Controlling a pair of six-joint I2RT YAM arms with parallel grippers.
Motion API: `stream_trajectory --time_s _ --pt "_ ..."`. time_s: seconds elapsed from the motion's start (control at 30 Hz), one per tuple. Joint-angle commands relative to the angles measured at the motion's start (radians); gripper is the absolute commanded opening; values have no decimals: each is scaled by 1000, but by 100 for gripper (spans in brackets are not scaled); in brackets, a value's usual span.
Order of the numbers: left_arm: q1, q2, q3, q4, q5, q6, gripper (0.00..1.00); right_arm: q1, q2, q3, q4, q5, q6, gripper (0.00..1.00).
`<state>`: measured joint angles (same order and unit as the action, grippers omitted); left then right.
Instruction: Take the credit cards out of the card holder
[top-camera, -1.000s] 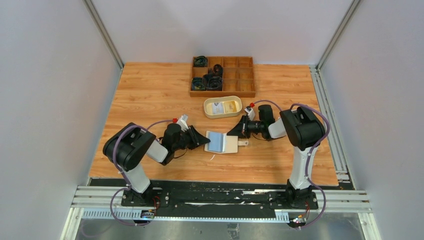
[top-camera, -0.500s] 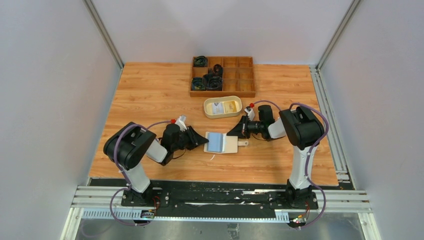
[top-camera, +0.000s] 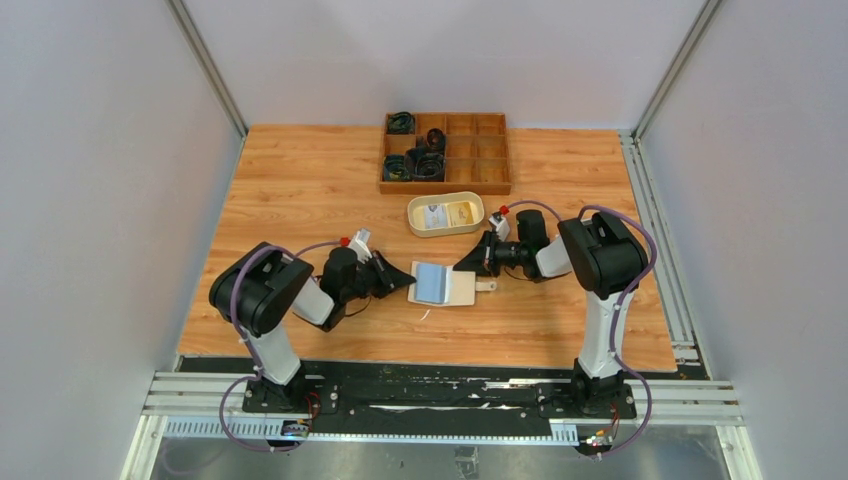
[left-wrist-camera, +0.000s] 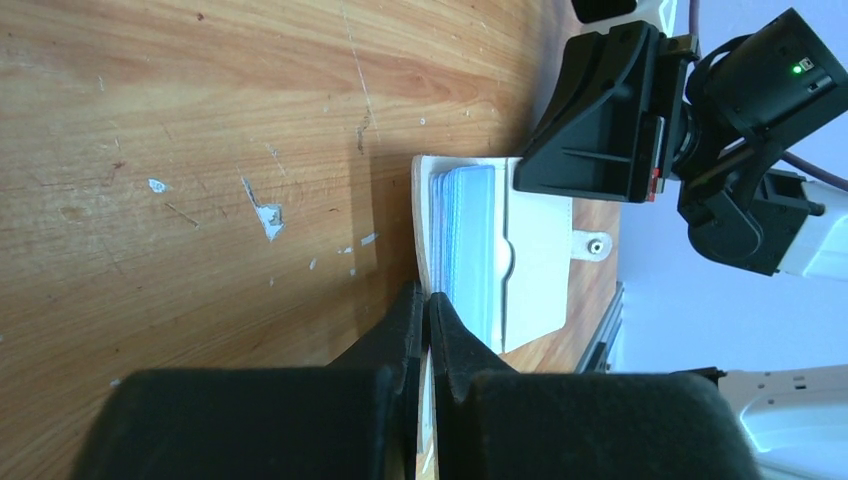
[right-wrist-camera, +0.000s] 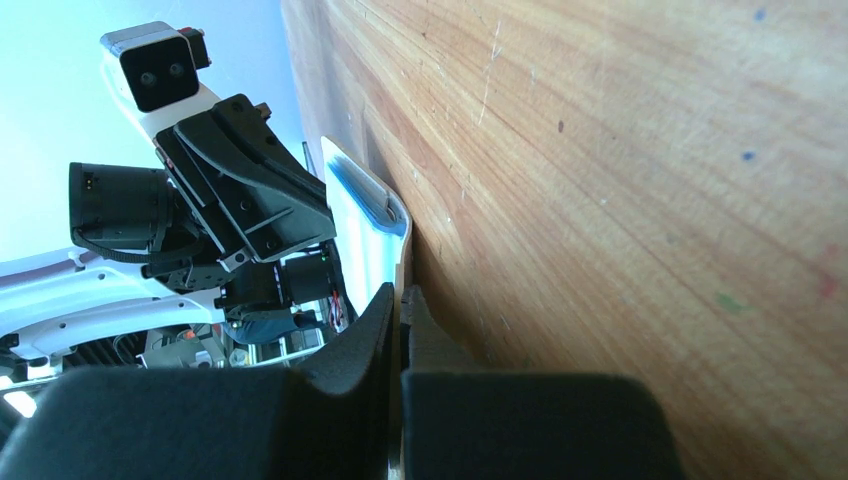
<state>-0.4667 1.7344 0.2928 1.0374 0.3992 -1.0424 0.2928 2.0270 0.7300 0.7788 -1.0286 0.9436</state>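
One wooden table (top-camera: 300, 200) lies under my two arms. At its far edge stands one divided wooden tray (top-camera: 445, 188), with black coils in its left compartments; I cannot count them surely. Nearer me and just in front of the tray sits one cream oval dish (top-camera: 445, 234), holding two flat items, one white and one yellow.

Between my grippers lies the one card holder (top-camera: 462, 290), opened flat on the table near the middle and near the front edge. My left gripper (top-camera: 408, 284) is at its left edge with the fingers pressed together. My left wrist camera shows that pale edge running into the slit between them, so I take it as pinched. I cannot tell whether a card is caught too. My right gripper (top-camera: 462, 268) is at the far right corner, fingers likewise closed with the curved pale edge between them.

The cards (top-camera: 432, 283) sit in the left half as one pale blue stack. Its edges are slightly fanned, showing more than one, but I cannot tell the number. One small tab (top-camera: 486, 286) sticks out from the right side.
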Motion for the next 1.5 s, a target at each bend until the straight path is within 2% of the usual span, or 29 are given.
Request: stream_trajectory --time_s 0.0,0.13,0.2,0.27,0.33,0.4,0.43,0.6,0.8,1.23,1.47 --pt "5 34 -17 130 37 -28 0 17 18 8 13 -20 2 0" --pt "5 -8 -9 71 32 -4 0 17 -46 21 -48 -4 -30 2" --pt "5 -52 0 1 21 37 0 20 -109 49 -185 35 -110 13" --pt "4 -111 16 -120 -1 84 0 43 -205 137 -467 152 -304 32" --pt "3 -166 29 -220 -27 125 0 122 -311 268 -819 381 -501 44" --pt "1 -201 39 -284 -44 150 0 232 -388 386 -1019 597 -591 55" --pt "-1 -209 43 -301 -48 157 0 283 -400 433 -1078 687 -602 56" --pt "-9 -197 50 -312 -62 147 0 390 -293 640 -1285 866 -574 56" --pt "-18 -201 35 -312 -95 133 0 469 -165 716 -1352 931 -499 56" --pt "-22 -182 38 -312 -109 124 0 548 -77 803 -1386 964 -490 55" --pt "-29 -182 38 -312 -116 125 0 566 -11 866 -1443 1028 -466 60"
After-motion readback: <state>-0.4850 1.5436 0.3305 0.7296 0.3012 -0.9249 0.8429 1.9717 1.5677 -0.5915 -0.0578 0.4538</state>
